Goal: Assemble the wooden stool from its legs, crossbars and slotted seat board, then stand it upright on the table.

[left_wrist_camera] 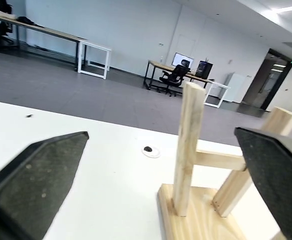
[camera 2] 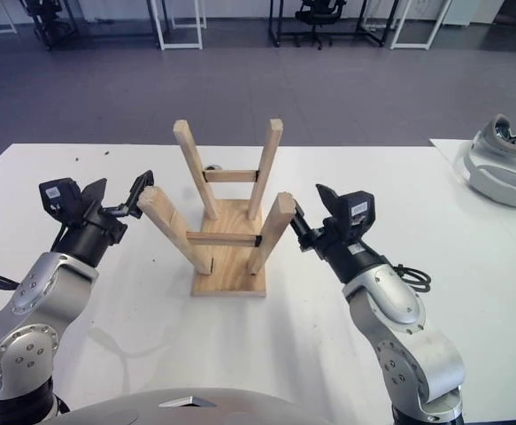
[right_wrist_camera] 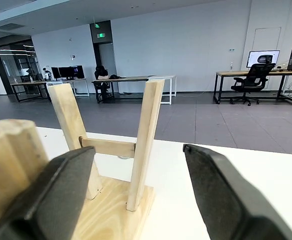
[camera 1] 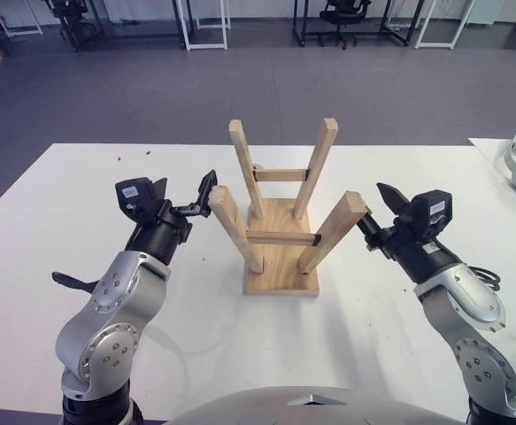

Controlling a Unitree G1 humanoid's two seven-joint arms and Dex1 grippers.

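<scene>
On the table (camera 1: 72,186), the stool (camera 1: 280,237) sat upside down on its seat (camera 1: 281,282), left gripper (camera 1: 206,197) wide open and right gripper (camera 1: 374,217) partly open beside its near legs (camera 1: 237,228), probably light, stiff wood best gripped there.

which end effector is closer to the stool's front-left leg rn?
Left. The left end effector sits open beside the top of the front-left leg; the right end effector is across the stool, open beside the front-right leg.

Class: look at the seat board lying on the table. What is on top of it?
Four legs stand up from the seat board, joined in pairs by two crossbars. Its face against the table is hidden.
</scene>
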